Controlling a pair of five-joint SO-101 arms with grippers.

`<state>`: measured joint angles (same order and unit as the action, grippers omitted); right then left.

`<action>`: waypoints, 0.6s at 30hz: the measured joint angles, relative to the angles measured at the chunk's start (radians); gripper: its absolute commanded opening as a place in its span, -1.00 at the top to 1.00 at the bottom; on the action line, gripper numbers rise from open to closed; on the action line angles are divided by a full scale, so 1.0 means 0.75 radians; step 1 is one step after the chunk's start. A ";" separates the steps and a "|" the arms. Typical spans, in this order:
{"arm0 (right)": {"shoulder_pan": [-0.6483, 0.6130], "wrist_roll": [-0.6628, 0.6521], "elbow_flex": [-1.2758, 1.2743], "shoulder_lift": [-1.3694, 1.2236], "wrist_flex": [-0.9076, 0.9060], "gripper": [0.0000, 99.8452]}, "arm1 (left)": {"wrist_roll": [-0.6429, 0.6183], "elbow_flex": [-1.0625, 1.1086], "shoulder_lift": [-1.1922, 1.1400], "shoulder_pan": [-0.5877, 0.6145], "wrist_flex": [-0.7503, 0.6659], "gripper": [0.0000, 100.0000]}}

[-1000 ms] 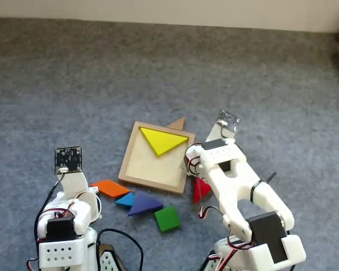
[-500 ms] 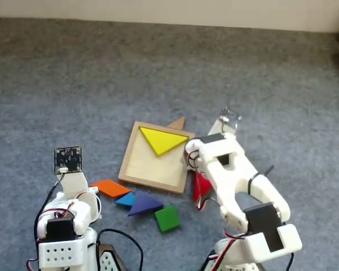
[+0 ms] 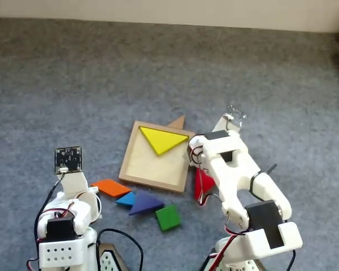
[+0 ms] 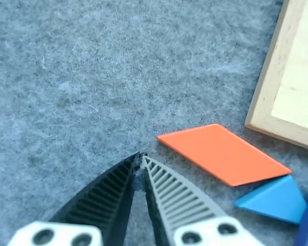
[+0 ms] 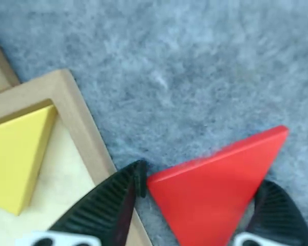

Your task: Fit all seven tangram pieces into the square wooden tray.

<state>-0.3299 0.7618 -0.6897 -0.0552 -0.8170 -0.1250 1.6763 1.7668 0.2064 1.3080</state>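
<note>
Your right tool [image 5: 203, 187] grips the red triangle [image 5: 220, 164] at the wooden tray's [image 3: 152, 182] 4 o'clock. Your left tool [image 4: 142, 160] sits clenched, empty, near the orange parallelogram [image 4: 220, 154] at its 8 o'clock.

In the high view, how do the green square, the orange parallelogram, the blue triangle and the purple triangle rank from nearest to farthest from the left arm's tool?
From the left tool:
1. orange parallelogram, just beside its tip.
2. blue triangle, next along the row.
3. purple triangle, past the blue one.
4. green square, at the row's far end.
</note>
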 measured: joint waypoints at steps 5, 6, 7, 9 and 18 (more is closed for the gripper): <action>0.000 0.000 0.000 0.000 0.000 0.49 | 0.000 0.000 0.000 0.000 0.000 0.99; 0.000 0.000 0.000 0.000 0.000 0.55 | 0.000 0.000 0.000 0.000 0.000 0.99; 0.000 0.000 0.000 0.000 0.000 0.60 | 0.000 0.000 0.000 0.000 0.000 0.99; 0.004 0.000 0.000 0.000 -0.025 0.68 | 0.000 0.000 0.000 0.000 0.000 0.99; 0.047 -0.080 0.027 0.000 -0.143 0.68 | 0.000 0.000 0.000 0.000 0.000 0.99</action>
<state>-0.2946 0.7020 -0.6697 -0.0552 -0.9244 -0.1250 1.6763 1.7668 0.2064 1.3080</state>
